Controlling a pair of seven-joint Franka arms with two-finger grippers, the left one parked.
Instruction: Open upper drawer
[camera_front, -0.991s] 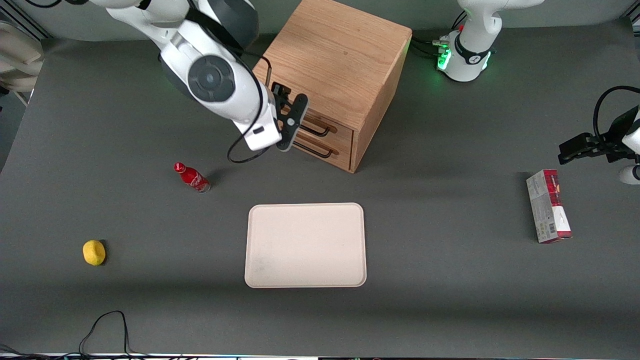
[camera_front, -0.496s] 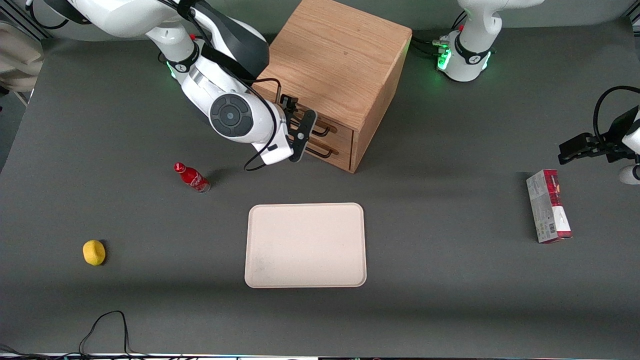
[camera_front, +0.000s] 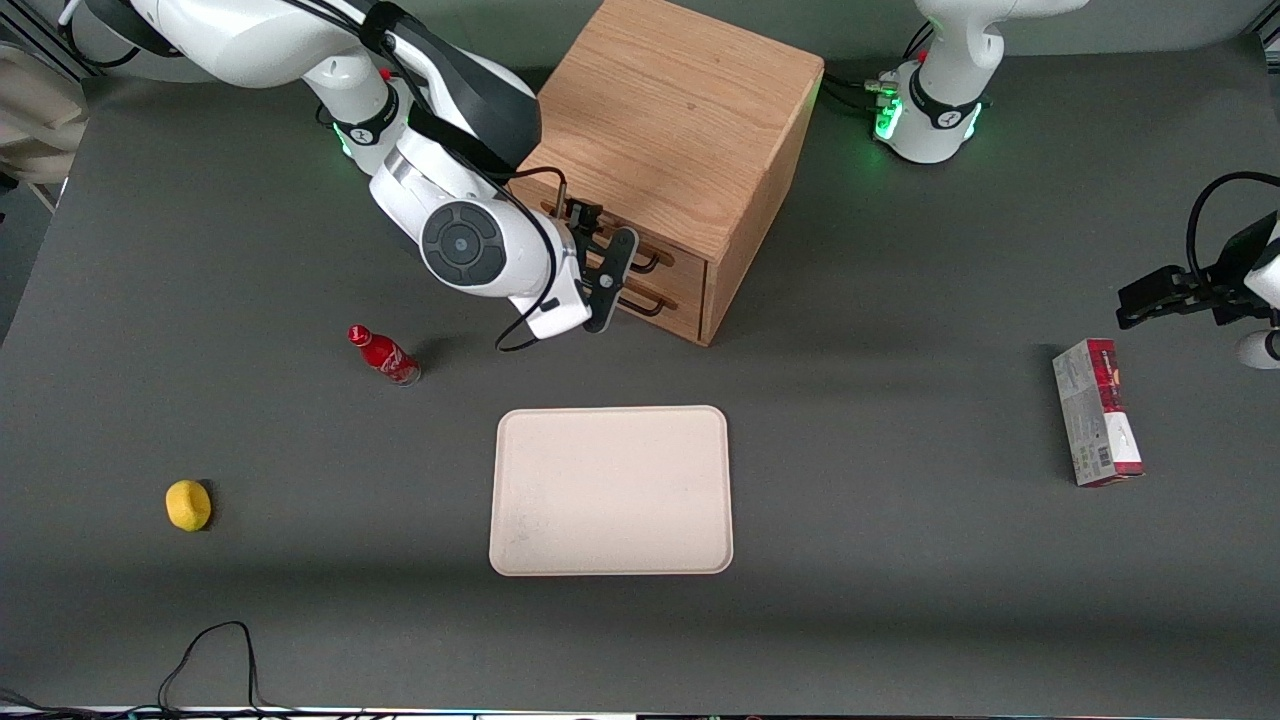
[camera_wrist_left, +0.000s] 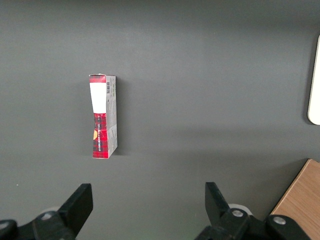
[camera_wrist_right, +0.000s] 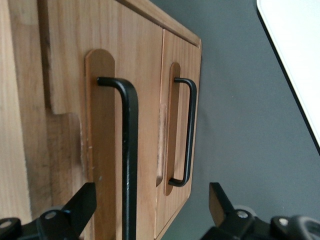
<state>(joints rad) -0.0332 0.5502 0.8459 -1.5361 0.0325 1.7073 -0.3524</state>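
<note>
The upper drawer (camera_front: 640, 252) of the wooden cabinet (camera_front: 680, 120) was still shut. The gripper (camera_front: 604, 272) hovered just in front of its black bar handle (camera_wrist_right: 129, 160), fingers spread and seemingly empty, so grasping and pulling remained.

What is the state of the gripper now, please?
Gripper: open, holding nothing, in front of the upper drawer, its fingers on either side of the handle.
</note>
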